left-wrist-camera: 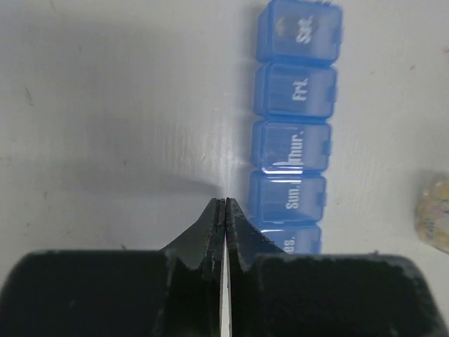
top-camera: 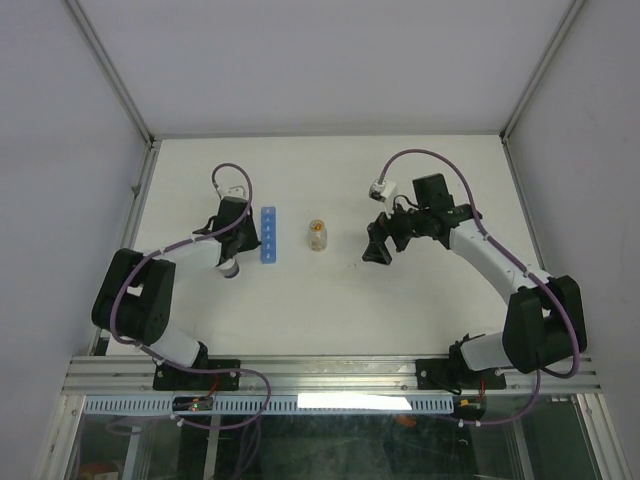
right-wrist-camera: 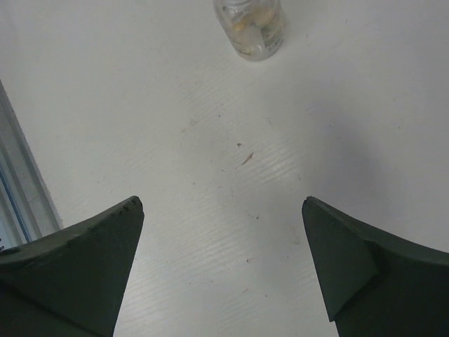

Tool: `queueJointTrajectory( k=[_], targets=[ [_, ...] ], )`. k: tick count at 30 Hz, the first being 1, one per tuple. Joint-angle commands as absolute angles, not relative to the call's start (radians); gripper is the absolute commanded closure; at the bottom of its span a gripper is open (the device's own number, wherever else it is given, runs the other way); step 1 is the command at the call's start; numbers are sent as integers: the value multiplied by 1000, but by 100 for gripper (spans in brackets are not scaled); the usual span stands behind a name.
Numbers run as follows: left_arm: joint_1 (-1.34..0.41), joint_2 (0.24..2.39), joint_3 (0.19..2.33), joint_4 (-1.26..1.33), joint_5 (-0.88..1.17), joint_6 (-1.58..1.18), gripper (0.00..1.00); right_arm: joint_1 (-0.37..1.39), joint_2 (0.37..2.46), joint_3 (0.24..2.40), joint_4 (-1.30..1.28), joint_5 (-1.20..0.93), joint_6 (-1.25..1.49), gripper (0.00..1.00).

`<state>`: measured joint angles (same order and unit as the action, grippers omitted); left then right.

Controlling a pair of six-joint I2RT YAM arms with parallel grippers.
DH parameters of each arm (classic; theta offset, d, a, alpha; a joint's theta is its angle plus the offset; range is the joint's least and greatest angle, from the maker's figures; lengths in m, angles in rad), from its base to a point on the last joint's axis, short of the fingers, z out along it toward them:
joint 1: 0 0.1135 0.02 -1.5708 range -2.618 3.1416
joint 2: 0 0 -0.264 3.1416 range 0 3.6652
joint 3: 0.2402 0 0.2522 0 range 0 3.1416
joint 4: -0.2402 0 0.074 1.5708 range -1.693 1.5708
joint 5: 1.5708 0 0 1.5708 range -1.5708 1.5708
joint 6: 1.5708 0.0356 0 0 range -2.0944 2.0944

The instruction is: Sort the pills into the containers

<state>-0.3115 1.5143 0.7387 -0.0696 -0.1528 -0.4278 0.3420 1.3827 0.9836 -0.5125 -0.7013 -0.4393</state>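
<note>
The strip (left-wrist-camera: 291,140) lies flat on the table (top-camera: 330,300), a row of blue compartments running away from the arms. Its lids read Sat., Fri., Thur. and Sun. from far to near (the nearest label is cut off behind the finger). All the lids in view look shut. A dim shape shows through the Sat. lid, but it is too blurred to tell whether it is a pill.

The left gripper (left-wrist-camera: 224,205) is just beside the strip, on its left, with its tips level with the Sun. compartment. Its jaws are pressed together with nothing between them. It is not touching the strip.

The bottle (top-camera: 317,235) stands upright to the right of the strip, about level with the strip's middle and apart from it. The pills (right-wrist-camera: 247,22) are inside the bottle, seen as pale orange-tan bits through the clear wall.

The right gripper (right-wrist-camera: 221,203) hangs over bare table to the right of the bottle. Its jaws are wide apart and hold nothing. The bottle is straight ahead of its fingers, not touching them.
</note>
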Motion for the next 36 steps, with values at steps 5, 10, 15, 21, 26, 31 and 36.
queueJointTrajectory(
  k=[5,10,15,21,26,31,36],
  targets=[
    [-395,1593,771,-54,-70,-403,100,333,1377,1002,-510,-692,-468,0],
    [-445,1601,779,-34,11,-419,100,332,1390,1002,-512,-717,-468,0],
    [-514,1672,848,2,52,-439,100,331,1411,1002,-515,-750,-466,0],
    [-551,1662,847,46,44,-434,98,331,1425,1000,-525,-810,-482,0],
    [-551,1460,704,143,31,-411,88,339,1409,985,-517,-882,-516,1],
    [-547,1288,570,278,-67,-393,60,379,1387,963,-470,-896,-527,2],
    [-535,1308,599,282,-73,-365,47,390,1375,962,-462,-896,-535,2]
  ],
)
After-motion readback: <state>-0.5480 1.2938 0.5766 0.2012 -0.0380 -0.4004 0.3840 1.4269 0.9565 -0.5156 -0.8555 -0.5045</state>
